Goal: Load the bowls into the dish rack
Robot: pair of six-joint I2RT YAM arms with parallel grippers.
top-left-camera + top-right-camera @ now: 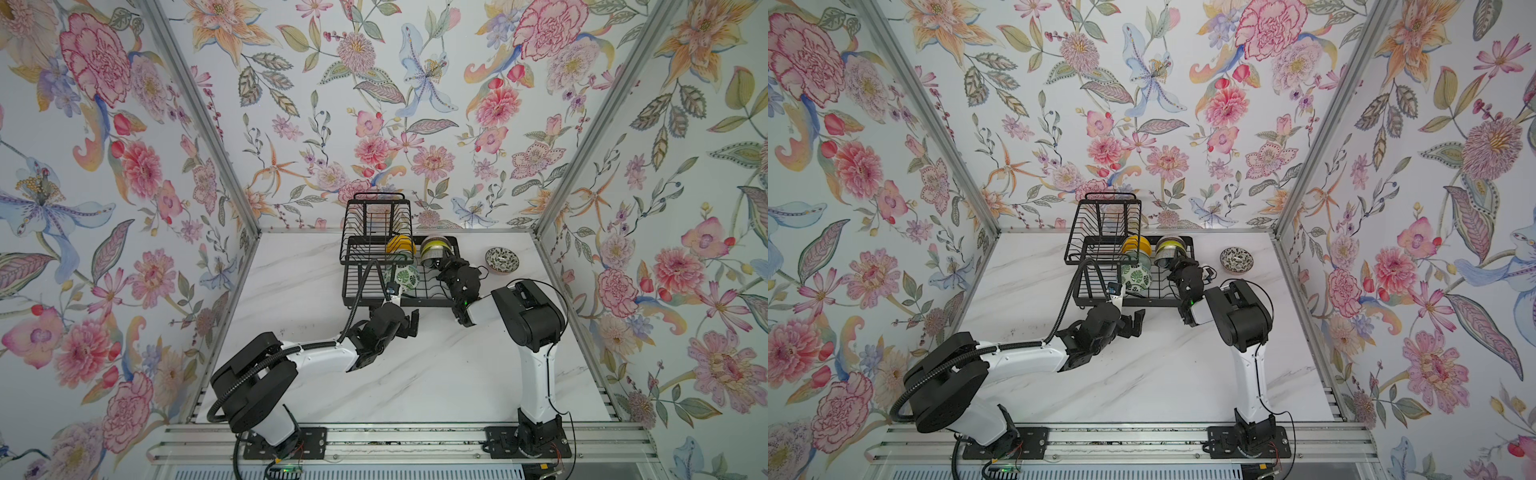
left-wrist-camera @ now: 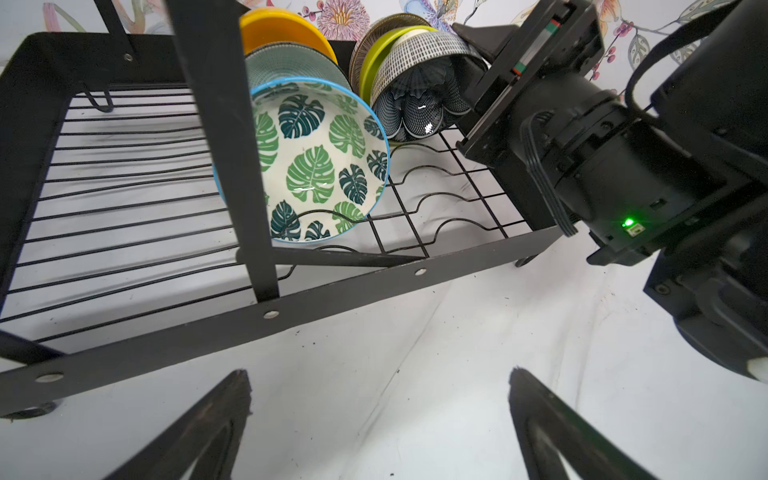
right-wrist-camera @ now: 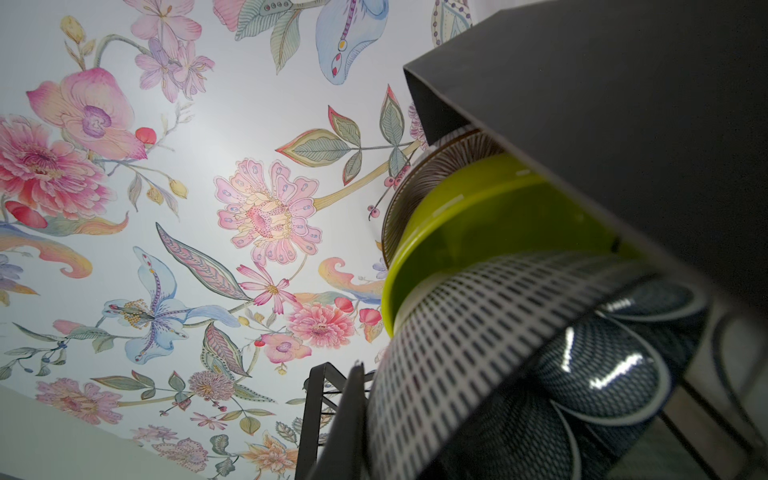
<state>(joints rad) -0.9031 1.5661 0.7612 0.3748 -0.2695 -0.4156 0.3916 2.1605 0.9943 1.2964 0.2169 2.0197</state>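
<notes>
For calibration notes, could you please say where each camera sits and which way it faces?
Both top views: high above the bases, looking down on table, rack, left arm, right arm.
Left wrist: low before the rack, facing the leaf bowl; shows open left gripper, right gripper.
Right wrist: low by the rack, looking up at wallpaper; shows its finger on the dashed bowl.
Shared by both wrists: lime bowl, dashed bowl.

dish rack [image 2: 353, 291]: black wire, two-tier, 12 o'clock on table. On edge in lower tray, 12→6: yellow bowl [image 2: 286, 29], aqua bowl [image 2: 291, 66], leaf bowl [image 2: 316, 166]. Next row at 3 o'clock: ribbed bowl [image 2: 374, 37], lime bowl [image 2: 370, 68], dark-blue bowl [image 2: 415, 108]. black-and-white bowl [image 1: 502, 259] upright on table, 3 o'clock of rack.
</notes>
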